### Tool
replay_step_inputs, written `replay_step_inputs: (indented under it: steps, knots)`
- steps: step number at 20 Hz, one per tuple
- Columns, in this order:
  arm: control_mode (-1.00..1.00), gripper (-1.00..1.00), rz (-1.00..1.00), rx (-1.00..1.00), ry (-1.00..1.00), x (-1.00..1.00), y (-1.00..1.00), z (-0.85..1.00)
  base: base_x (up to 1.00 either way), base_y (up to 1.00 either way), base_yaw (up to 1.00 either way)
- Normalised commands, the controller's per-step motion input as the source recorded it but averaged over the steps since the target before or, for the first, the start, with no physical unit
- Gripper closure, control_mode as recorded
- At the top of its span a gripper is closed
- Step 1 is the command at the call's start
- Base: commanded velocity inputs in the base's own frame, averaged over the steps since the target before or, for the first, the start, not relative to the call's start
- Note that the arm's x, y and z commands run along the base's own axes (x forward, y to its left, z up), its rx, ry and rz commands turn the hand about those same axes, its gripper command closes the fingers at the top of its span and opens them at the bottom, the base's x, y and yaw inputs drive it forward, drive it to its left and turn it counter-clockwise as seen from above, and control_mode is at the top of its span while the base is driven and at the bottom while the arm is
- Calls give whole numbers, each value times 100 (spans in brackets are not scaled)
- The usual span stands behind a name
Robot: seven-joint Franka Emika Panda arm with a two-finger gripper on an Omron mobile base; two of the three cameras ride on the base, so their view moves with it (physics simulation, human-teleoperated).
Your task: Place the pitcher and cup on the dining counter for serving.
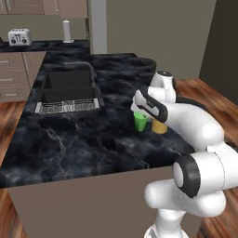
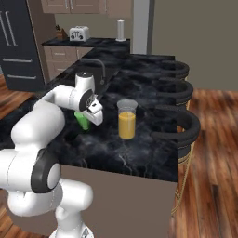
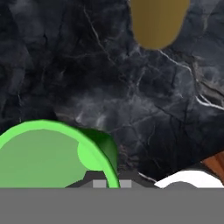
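Basically only the pitcher was already up on the dining counter (image 2: 153, 158), the black marble slab with the inset sink (image 1: 69, 90) and straight edge. The pitcher (image 2: 127, 119) stood upright with orange liquid in it, set back from the near edge, probably so it wouldn't tip off while serving. The cup (image 2: 82, 121), small and bright green, was held in the air at about 9 o'clock of the pitcher in the right base view, near it but apart, partly hidden behind the hand. In the left base view the cup (image 1: 140, 121) showed under the wrist with the pitcher (image 1: 159, 126) just beside it at 3 o'clock. The gripper (image 3: 113, 183) hung low right over the cup (image 3: 52, 155); in the hand view the rim sat at 9 o'clock of the fingertips. Its jaws were closed on the cup's rim, though the tips were mostly cut off. Judging from the layout, the cup was being set down next to the pitcher so the pair sat grouped for serving. A toaster (image 2: 79, 33) and a white paper-towel roll (image 2: 121, 29) sat on the far worktop, well apart.
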Motion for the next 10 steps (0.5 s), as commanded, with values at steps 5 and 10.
replay_step_inputs:
  steps: [5,10]
  knots:
    - [-100,100,-34,10,0,54,0,-22,0,0,0]
    - [-100,100,-15,0,1,35,3,-1,0,0,0]
